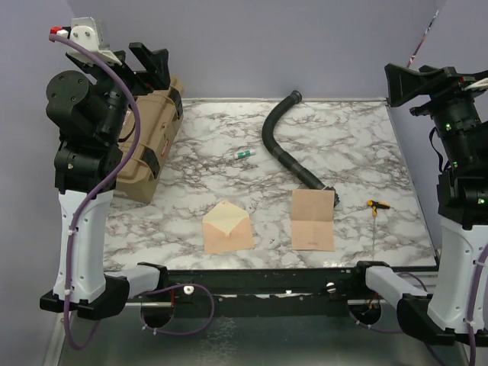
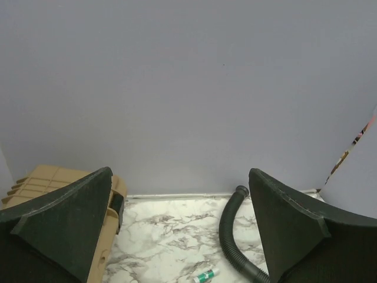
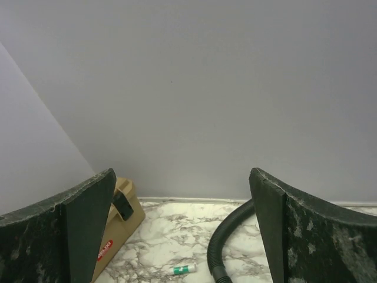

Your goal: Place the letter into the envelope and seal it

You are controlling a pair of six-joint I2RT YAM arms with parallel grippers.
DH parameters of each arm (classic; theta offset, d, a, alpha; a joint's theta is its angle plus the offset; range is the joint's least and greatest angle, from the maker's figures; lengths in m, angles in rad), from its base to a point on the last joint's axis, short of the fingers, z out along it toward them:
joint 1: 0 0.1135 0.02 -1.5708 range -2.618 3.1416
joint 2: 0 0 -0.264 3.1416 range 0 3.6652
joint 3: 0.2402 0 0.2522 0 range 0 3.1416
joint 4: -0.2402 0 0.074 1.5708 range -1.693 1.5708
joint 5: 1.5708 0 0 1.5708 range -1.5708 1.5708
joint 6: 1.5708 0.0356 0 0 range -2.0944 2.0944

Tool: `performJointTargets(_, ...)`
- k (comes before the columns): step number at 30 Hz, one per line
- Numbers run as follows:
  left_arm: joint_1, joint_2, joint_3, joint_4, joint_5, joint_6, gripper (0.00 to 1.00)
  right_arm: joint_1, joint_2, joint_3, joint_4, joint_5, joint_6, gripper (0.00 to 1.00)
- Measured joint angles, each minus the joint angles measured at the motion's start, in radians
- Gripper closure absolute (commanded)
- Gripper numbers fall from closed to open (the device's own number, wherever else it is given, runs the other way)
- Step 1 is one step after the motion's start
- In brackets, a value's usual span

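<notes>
An envelope (image 1: 227,226), flap open, lies left of the letter (image 1: 313,219) on the tabletop (image 1: 351,152); left gripper (image 2: 180,171) and right gripper (image 3: 182,171) spread wide, empty

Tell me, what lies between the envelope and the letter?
Only bare marble table separates the envelope from the letter, as the top external view shows.

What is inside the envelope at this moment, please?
The envelope lies flap open, showing only its pale lining. The letter lies outside, on the table to its right. The pocket's depth is covered by its front.
</notes>
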Motion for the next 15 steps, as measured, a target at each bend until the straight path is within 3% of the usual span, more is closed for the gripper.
performJointTargets(7,0.0,-0.045,-0.111,0.06,0.053,-0.016,0.01,0.0,-0.029,-0.093,0.0,-0.011,0.004,0.0)
performJointTargets(15,-0.003,-0.08,-0.379,0.218,0.258,-0.117,0.01,0.0,-0.034,-0.34,-0.038,-0.104,0.071,0.0)
